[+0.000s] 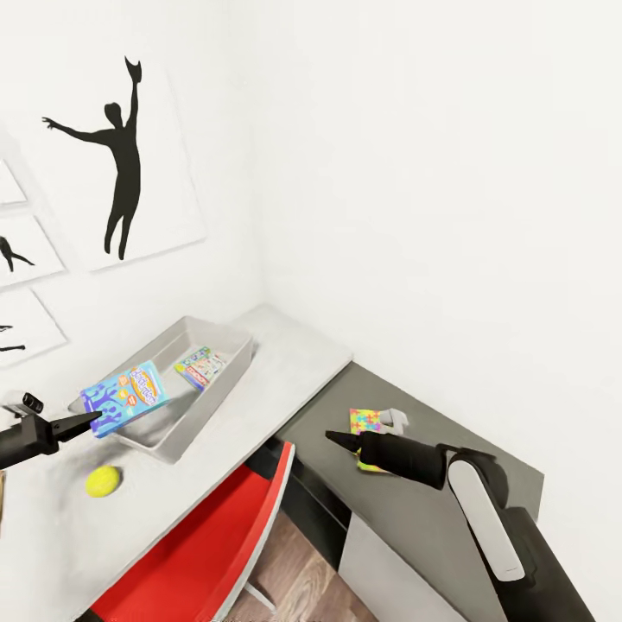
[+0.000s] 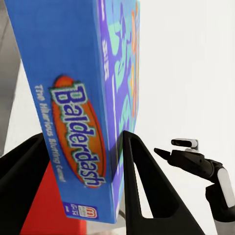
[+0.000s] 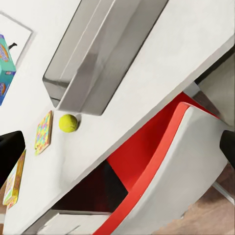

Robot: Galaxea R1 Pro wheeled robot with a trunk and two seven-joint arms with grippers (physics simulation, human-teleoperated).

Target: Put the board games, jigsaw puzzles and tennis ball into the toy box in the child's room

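**me:** Balderdash box (image 1: 123, 397) is pinched in my left claw (image 1: 93, 421), both fingers tight on its sides, hanging over the near rim of the toy box (image 1: 226, 377). Another game (image 1: 200, 366) lies inside the bin, beyond the claw.

**reply:** and the ball?

**me:** Tennis ball (image 1: 104, 480) is on the desk (image 1: 294, 354) just below that claw. Right claw (image 1: 332, 438) hovers near a jigsaw (image 1: 364, 421); can't tell its opening.

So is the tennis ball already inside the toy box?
No, the tennis ball lies on the light grey table beside the toy box, outside its wall.
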